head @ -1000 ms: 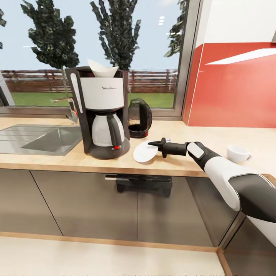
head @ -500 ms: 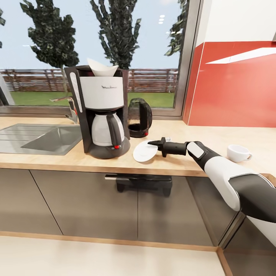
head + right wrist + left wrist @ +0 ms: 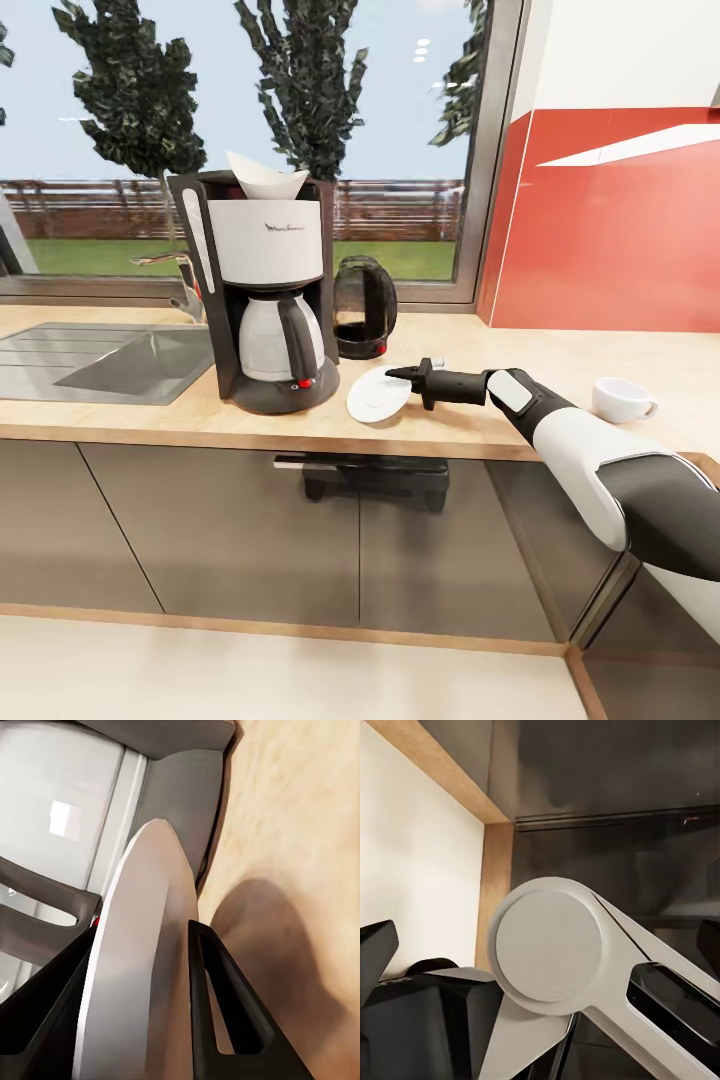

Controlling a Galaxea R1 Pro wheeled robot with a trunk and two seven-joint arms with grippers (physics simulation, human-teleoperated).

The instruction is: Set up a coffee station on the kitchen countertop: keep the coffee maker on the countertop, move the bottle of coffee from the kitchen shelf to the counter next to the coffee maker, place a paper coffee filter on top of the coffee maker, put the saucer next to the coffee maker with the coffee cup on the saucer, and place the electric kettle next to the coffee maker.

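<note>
The coffee maker (image 3: 265, 290) stands on the kitchen countertop (image 3: 500, 425) with a white paper coffee filter (image 3: 266, 178) on its top. The dark glass electric kettle (image 3: 365, 305) stands just behind and to its right. My right gripper (image 3: 400, 376) is shut on the rim of the white saucer (image 3: 376, 398), which it holds tilted, low over the counter beside the coffee maker's base. In the right wrist view the saucer (image 3: 139, 967) shows edge-on between the black fingers (image 3: 217, 1012), with the coffee maker (image 3: 67, 825) close behind it. The white coffee cup (image 3: 620, 398) sits on the counter far to the right. My left gripper (image 3: 540, 945) hangs open over the floor.
A steel sink (image 3: 100, 362) with a tap (image 3: 180, 285) lies left of the coffee maker. A window runs behind the counter, and a red wall panel (image 3: 610, 230) stands at the right. Bare counter lies between the saucer and the cup. Grey cabinet fronts (image 3: 230, 530) are below.
The whole picture has shifted very slightly. My right gripper still holds the saucer in nearly the same spot beside the coffee maker.
</note>
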